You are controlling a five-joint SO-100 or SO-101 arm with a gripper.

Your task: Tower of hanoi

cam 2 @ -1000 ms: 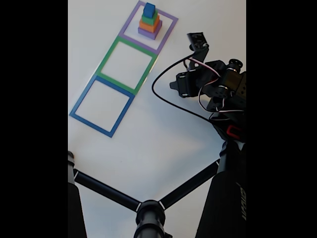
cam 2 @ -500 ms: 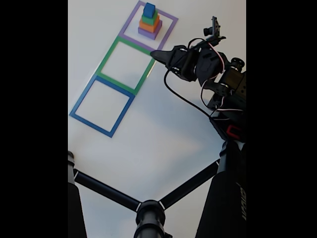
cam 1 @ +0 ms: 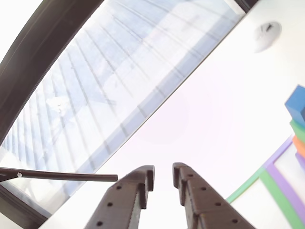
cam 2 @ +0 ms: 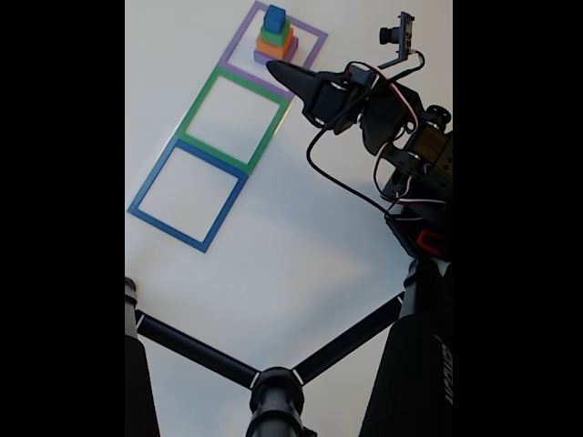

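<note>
One upright block stack (cam 2: 274, 38) in purple square (cam 2: 310, 56); gripper (cam 1: 162, 177) slightly open, empty, pointing at it.

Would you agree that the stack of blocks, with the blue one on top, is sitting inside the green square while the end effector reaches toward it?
Not quite: the stack of blocks, with the blue block on top, sits inside the purple square, as the fixed view shows. The green square next to it holds nothing. The rest is right: the end effector reaches toward the stack.
</note>
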